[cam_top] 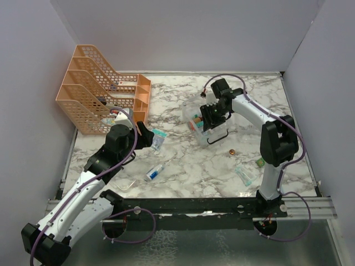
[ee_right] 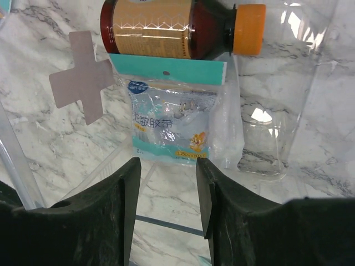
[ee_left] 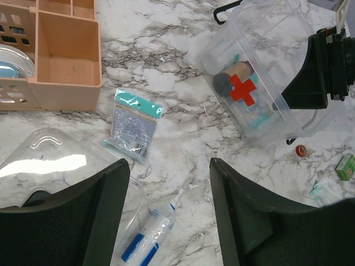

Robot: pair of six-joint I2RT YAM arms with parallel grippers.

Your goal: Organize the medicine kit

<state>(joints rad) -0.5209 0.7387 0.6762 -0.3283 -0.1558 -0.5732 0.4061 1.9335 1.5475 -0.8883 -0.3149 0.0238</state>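
Note:
The clear medicine kit box (cam_top: 195, 117) with a red cross (ee_left: 242, 88) stands open at mid table. My right gripper (cam_top: 211, 117) is open and empty, hovering inside it (ee_right: 166, 194) just short of a teal bandage packet (ee_right: 169, 119), a brown bottle with an orange cap (ee_right: 166, 27) and a clear cup (ee_right: 265, 138). My left gripper (cam_top: 146, 133) is open and empty above the table (ee_left: 169, 210). A teal-topped packet (ee_left: 133, 124) lies ahead of it and a wrapped syringe (ee_left: 150, 241) between its fingers below.
An orange desk organizer (cam_top: 102, 91) stands at the back left, its open tray (ee_left: 66, 61) near the left gripper. A clear blister shell (ee_left: 50, 160) lies by the left finger. A small brown cap (cam_top: 232, 151), a green box (cam_top: 259, 162) and a clear packet (cam_top: 244, 174) lie at the front right.

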